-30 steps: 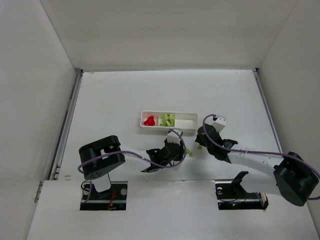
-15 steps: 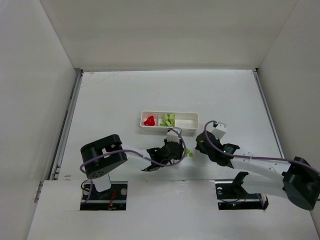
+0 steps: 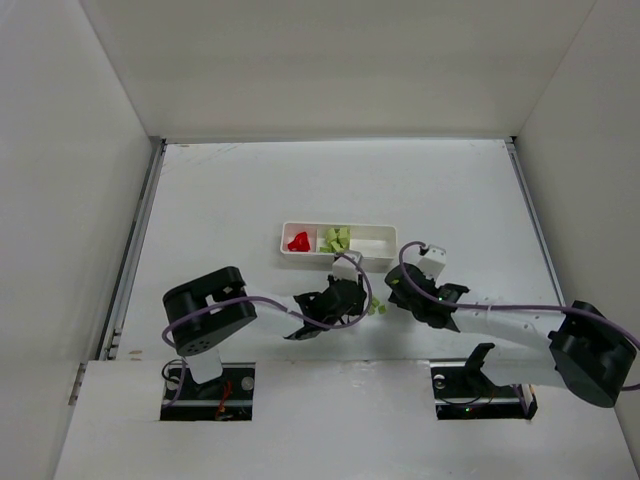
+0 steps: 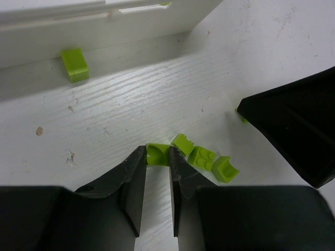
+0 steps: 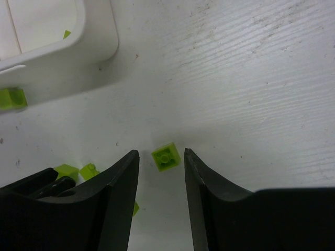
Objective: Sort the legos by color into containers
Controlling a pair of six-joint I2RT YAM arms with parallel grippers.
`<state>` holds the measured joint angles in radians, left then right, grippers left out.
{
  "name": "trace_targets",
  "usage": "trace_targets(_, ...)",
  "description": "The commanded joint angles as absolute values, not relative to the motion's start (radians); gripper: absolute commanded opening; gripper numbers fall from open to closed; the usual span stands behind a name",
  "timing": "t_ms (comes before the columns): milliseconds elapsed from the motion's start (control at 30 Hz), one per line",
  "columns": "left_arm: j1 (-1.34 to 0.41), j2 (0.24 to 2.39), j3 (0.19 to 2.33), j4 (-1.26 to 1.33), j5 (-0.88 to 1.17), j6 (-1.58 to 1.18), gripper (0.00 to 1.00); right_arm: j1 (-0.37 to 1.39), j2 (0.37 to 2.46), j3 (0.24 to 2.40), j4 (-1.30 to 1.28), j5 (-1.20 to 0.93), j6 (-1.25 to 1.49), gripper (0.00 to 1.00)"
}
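— Red legos [image 3: 298, 241] sit in the left compartment of the tray [image 3: 340, 224], pale green ones [image 3: 336, 239] in the middle; from above the right one looks bare. What's left?

— A few greens [image 3: 378, 308] lie loose on the counter [image 3: 230, 200] just in front of the tray. I'd judge the sorting past halfway, the brighter greens not yet homed.

— And the left wrist?

— Left end effector [image 4: 157, 159] is narrow, tips pinching a bright green brick [image 4: 157, 155] on the counter. Three more [image 4: 201, 157] lie in a touching row beside it; another [image 4: 75, 64] rests near the tray wall.

— Right wrist?

— Right end effector [image 5: 159, 157] stands half wide around a square brick [image 5: 166, 157], hollow underside up, not gripped. All are tiny, glossy lime blocks.
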<state>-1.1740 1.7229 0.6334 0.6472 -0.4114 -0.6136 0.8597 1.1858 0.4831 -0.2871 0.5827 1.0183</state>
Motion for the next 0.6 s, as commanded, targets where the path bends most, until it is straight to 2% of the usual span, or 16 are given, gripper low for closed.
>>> trace_targets(0,-1.147,1.678,0.62,0.606,-0.432,-0.623,0.13,0.866,1.196,0.525,-0.285,0.583,1.005,0.46)
trace_targets(367,-1.101,1.355,0.612,0.446,-0.479,-0.581,0.13,0.867,1.236,0.543,-0.275,0.574,0.97,0.45)
trace_targets(567,-1.004,1.417,0.751,0.465,-0.431,-0.522,0.14,0.867,1.25,0.546,-0.262,0.577,0.956,0.42)
